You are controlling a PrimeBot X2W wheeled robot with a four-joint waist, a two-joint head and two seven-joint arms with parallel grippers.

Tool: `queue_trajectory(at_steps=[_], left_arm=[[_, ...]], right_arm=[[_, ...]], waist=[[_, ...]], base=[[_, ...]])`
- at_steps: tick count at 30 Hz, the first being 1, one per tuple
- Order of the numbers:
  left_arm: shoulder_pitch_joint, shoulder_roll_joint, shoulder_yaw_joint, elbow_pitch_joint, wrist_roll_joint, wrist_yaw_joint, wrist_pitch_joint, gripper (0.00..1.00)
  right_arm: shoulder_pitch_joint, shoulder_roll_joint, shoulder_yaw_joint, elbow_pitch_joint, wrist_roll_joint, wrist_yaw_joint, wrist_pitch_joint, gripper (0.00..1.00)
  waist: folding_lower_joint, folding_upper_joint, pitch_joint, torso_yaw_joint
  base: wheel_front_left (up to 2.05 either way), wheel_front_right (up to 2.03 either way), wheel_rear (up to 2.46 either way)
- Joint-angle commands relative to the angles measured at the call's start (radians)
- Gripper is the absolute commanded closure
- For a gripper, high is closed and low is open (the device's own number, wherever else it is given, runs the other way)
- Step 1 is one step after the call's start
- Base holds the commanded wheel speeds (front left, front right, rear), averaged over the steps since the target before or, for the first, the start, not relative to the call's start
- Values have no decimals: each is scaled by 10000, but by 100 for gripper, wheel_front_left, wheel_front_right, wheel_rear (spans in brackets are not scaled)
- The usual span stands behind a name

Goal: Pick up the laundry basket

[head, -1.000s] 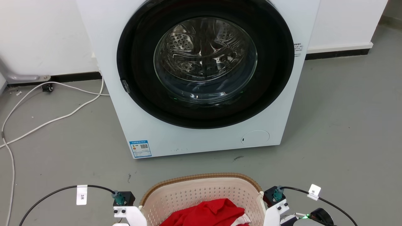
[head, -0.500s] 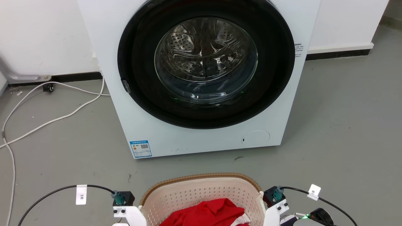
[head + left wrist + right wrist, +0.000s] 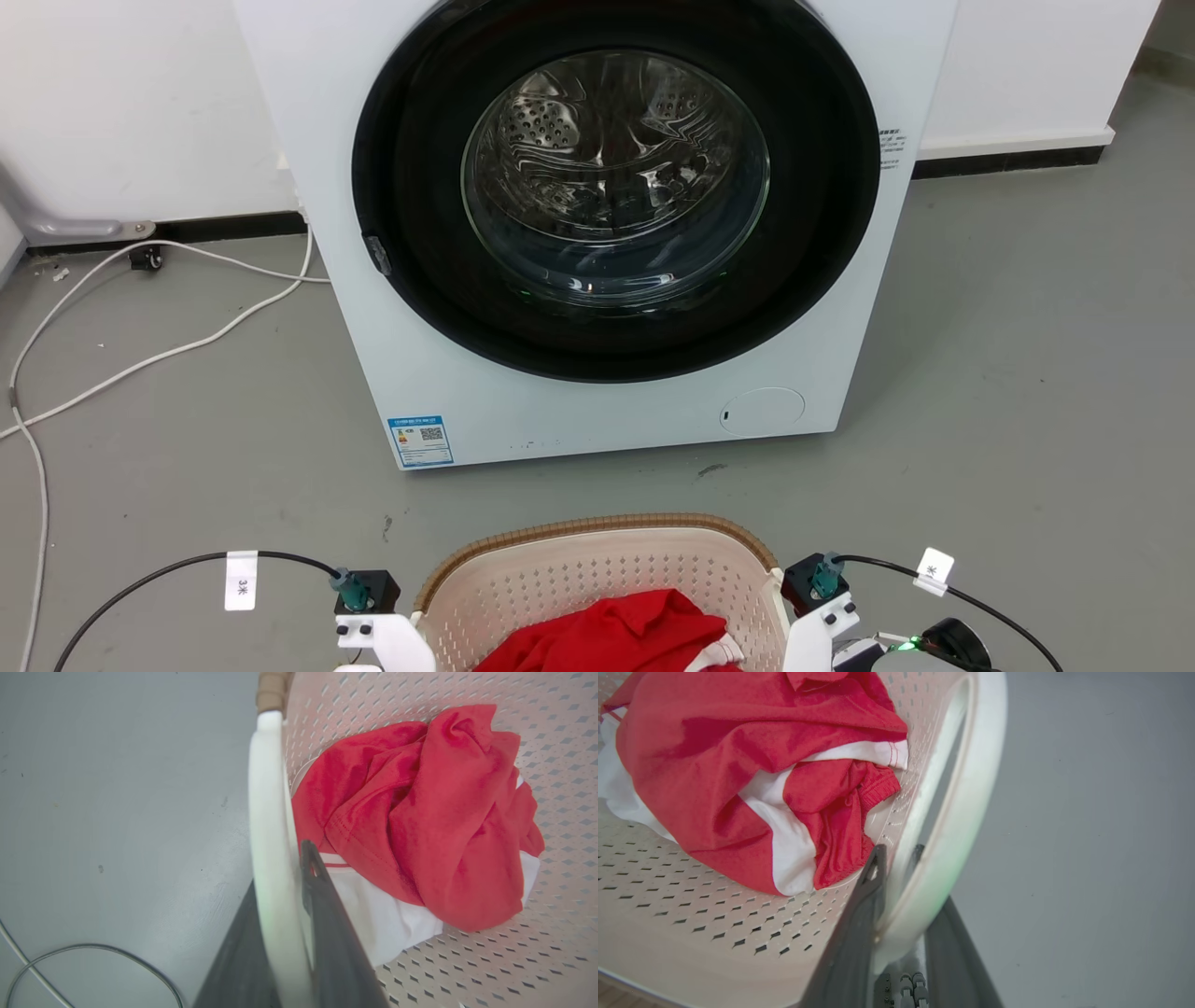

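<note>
Head view, compared over the last second: washing machine (image 3: 467,392) and floor cables (image 3: 168,350) drifted a little toward 3 o'clock in the frame, while the laundry basket (image 3: 579,574) kept its place at 6 o'clock. Read as the camera and body shifting with the basket carried along, not the machine moving. Judgement: both grips were bearing and the pick-up was under way, though whether the base had left the floor (image 3: 1027,373) could not be told. Left gripper (image 3: 280,868) was clamped narrow on the white left handle (image 3: 266,788), one dark finger either side of it. Right gripper (image 3: 899,849) was pinched likewise on the right handle (image 3: 971,788). The basket lay just ahead of the robot, with the machine at its 12 o'clock, near but apart. Appearance: cream plastic, walls perforated in rows, brown woven-look rim, rounded corners, white handles at its 9 and 3 o'clock sides. Inside, a crumpled red garment (image 3: 420,812) lay over white cloth (image 3: 383,919), bunched mid-floor, so the load looked light and fairly balanced.
</note>
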Motion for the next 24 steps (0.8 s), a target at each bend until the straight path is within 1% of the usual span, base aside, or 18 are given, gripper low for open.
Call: queue_trajectory(at_steps=[1, 24], left_arm=[[-202, 74, -26, 17, -21, -44, -86, 100], [-255, 111, -373, 44, -362, -44, -177, 100]], right_arm=[[-39, -112, 56, -9, -28, 30, -61, 100], [-42, -120, 60, 14, -89, 30, -107, 100]], waist=[[0, 0, 2, 0], [0, 0, 5, 1]], base=[[0, 0, 0], [0, 0, 0]])
